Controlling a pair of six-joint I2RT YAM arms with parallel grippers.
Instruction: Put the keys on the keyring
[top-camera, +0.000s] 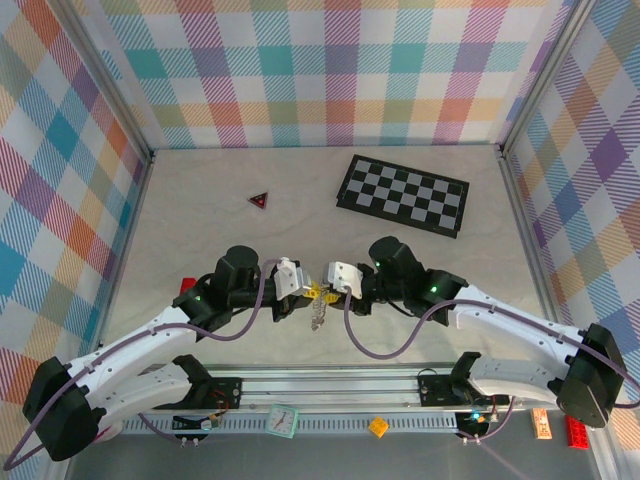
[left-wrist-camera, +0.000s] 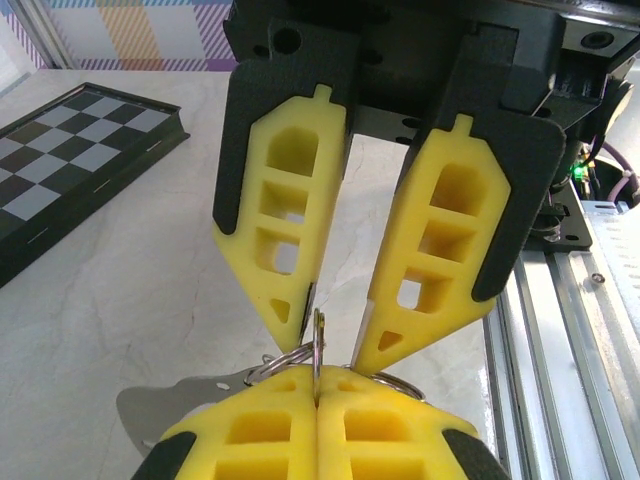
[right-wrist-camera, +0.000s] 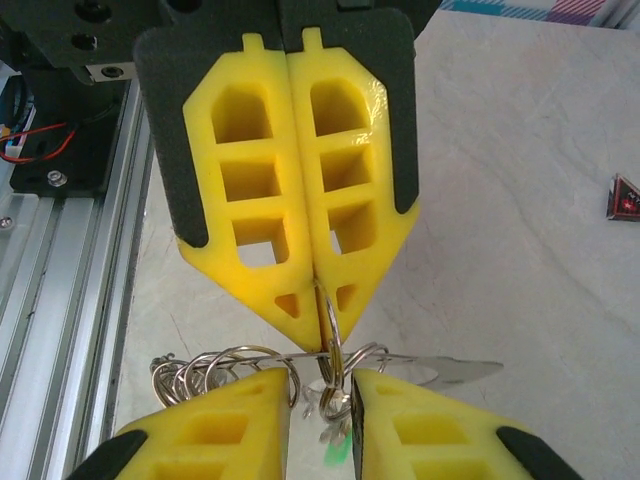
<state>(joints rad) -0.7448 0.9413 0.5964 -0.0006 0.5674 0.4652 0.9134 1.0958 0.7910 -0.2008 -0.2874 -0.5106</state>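
My two grippers meet tip to tip near the table's front middle. The left gripper (top-camera: 310, 292) (left-wrist-camera: 318, 385) (right-wrist-camera: 318, 300) is shut on one upright ring of the keyring (top-camera: 318, 318) (left-wrist-camera: 285, 358) (right-wrist-camera: 220, 365). From there the silvery links hang and trail sideways. The right gripper (top-camera: 330, 290) (left-wrist-camera: 330, 335) (right-wrist-camera: 320, 385) is open, one finger on each side of that pinched ring. A green key head (right-wrist-camera: 340, 455) shows blurred below the rings. A flat silvery blade (right-wrist-camera: 460, 372) (left-wrist-camera: 150, 405) sticks out sideways from the rings. The blue key is hidden.
A black-and-white chessboard (top-camera: 403, 195) (left-wrist-camera: 60, 150) lies at the back right. A small red triangle (top-camera: 260, 200) (right-wrist-camera: 625, 195) sits at the back left of centre. The aluminium rail (top-camera: 320, 385) (left-wrist-camera: 590, 300) runs along the front edge, with small bricks (top-camera: 378, 427) below it.
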